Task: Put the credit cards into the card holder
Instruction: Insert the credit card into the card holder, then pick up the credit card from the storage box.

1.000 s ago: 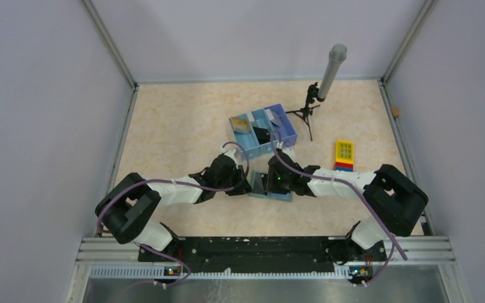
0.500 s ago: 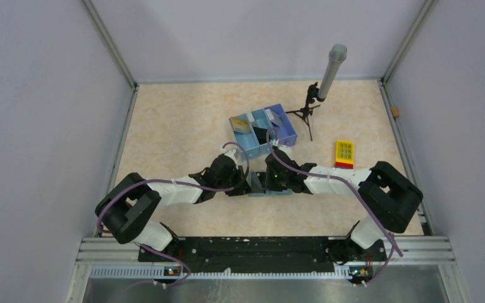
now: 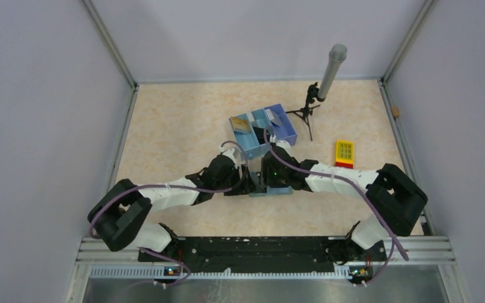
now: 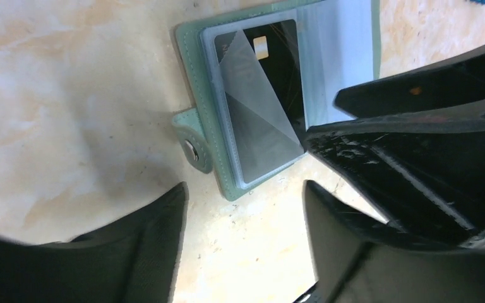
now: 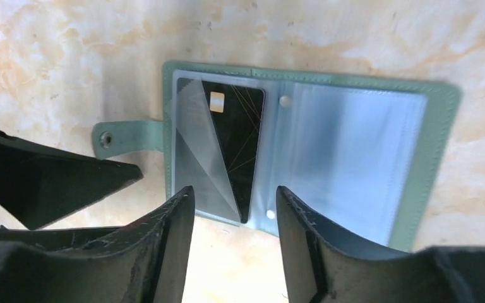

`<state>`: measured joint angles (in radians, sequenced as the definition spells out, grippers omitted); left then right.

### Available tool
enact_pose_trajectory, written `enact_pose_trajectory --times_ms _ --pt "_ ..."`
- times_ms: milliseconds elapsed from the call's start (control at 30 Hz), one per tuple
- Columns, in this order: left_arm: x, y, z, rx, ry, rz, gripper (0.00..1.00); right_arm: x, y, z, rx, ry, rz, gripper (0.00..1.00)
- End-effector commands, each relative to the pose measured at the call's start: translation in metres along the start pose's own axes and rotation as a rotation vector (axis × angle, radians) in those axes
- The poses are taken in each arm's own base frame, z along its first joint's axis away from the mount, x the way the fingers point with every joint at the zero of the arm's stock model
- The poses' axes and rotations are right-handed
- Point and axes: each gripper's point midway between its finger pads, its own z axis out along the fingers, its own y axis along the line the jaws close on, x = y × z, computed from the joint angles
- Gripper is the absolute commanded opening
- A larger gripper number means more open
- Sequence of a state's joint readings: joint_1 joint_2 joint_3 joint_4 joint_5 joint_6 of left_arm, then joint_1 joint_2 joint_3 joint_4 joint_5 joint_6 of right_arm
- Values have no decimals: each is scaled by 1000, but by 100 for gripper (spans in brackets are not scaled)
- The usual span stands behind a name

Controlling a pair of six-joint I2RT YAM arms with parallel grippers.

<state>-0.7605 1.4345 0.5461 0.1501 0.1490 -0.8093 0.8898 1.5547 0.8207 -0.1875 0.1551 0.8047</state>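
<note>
Just beyond your right gripper [image 5: 233, 192]: blue three-compartment tray [image 3: 251, 150]. Farther right: tripod microphone [image 3: 328, 76] and a yellow block [image 3: 345, 151], possibly toy bricks.

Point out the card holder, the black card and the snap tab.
card holder [image 5: 347, 151]: right wrist view, right clear panel.
black card [image 5: 247, 145]: right wrist view, its dark face.
snap tab [image 5: 126, 136]: right wrist view, strap's middle.

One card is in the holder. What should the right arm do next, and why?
Probably lift the right gripper, open and empty, toward the tray, which holds more cards. The black card looks fully seated in the holder's sleeve beside the snap tab, so nothing is left to push here.
</note>
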Motion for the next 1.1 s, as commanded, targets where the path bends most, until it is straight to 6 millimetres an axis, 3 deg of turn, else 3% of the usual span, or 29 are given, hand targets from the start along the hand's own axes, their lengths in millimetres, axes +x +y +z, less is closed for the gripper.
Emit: enact_pose_trajectory --times_ms 0,133,267,367,567,867,1067 --pt "-28 -9 -24 -28 -88 44 81 -62 9 -40 -14 -155 -97 53" --pt "-45 -6 -51 -74 -87 90 98 -106 3 -58 -23 -214 -151 63" --pt "-75 -1 -86 -68 -107 98 99 -152 -3 -63 -36 -258 -198 70" --pt "-107 11 -118 -79 -156 84 99 -183 -8 -56 -33 -276 -243 72" --pt "-148 25 -167 -174 -277 134 99 -235 -11 -26 -45 -295 -290 73" --pt "-165 40 -195 -298 -344 230 99 -274 -22 33 -8 -266 -349 72" --pt "-160 41 -185 -261 -324 223 99 -281 -36 62 33 -233 -357 72"
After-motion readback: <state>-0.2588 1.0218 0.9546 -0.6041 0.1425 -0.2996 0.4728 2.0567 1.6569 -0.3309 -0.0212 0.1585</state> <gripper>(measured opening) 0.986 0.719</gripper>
